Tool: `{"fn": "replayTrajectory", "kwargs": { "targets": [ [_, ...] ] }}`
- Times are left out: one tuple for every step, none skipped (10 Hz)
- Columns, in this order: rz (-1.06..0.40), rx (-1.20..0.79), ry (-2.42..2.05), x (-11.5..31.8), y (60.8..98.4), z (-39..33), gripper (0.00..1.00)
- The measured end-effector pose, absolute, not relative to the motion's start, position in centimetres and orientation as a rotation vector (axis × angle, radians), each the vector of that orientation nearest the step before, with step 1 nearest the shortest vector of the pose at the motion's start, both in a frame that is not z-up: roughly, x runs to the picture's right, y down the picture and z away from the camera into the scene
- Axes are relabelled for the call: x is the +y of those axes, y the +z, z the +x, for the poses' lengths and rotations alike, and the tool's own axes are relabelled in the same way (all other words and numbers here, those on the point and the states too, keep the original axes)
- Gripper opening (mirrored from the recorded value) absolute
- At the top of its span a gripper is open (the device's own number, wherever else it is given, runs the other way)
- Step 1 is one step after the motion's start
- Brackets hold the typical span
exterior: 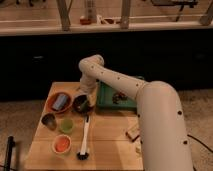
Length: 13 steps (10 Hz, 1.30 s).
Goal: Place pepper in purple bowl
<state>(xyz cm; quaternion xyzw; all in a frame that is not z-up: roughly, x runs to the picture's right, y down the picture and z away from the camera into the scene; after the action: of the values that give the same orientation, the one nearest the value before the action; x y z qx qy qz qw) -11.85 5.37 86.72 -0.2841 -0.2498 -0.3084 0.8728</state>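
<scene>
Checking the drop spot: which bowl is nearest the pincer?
The dark purple bowl, beside the orange-brown bowl; the pincer hangs over it. The white bowl sits farthest.

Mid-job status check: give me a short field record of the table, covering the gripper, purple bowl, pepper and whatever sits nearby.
gripper: low over the purple bowl, at its rim
purple bowl: on the wooden table, between the orange-brown bowl and the green tray
pepper: cannot make it out; may be hidden under the gripper
orange-brown bowl: holds a blue-grey item
front left: metal cup, light green cup, white bowl
brush: lies in front of the purple bowl
</scene>
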Motion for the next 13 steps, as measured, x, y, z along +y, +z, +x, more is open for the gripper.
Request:
{"fn": "replayTrajectory", "kwargs": {
  "targets": [
    [-0.597, -0.521, -0.647, 5.38, 86.66, -11.91, 0.80],
    [-0.598, -0.520, -0.648, 5.31, 86.61, -11.90, 0.80],
    [-0.601, -0.519, -0.648, 5.29, 86.60, -11.85, 0.80],
    [-0.601, -0.519, -0.648, 5.22, 86.60, -11.84, 0.80],
    [-0.602, -0.518, -0.648, 5.16, 86.60, -11.79, 0.80],
    [-0.603, -0.519, -0.648, 5.11, 86.59, -11.84, 0.80],
    [-0.605, -0.519, -0.649, 5.08, 86.57, -11.90, 0.80],
    [-0.606, -0.519, -0.650, 5.06, 86.55, -11.96, 0.80],
    [-0.607, -0.519, -0.651, 5.05, 86.52, -11.97, 0.80],
    [-0.608, -0.519, -0.651, 5.04, 86.52, -11.88, 0.80],
    [-0.609, -0.519, -0.651, 5.02, 86.46, -11.82, 0.80],
    [-0.609, -0.521, -0.651, 4.99, 86.47, -11.78, 0.80],
    [-0.608, -0.523, -0.651, 4.94, 86.48, -11.66, 0.80]
  ]
}}
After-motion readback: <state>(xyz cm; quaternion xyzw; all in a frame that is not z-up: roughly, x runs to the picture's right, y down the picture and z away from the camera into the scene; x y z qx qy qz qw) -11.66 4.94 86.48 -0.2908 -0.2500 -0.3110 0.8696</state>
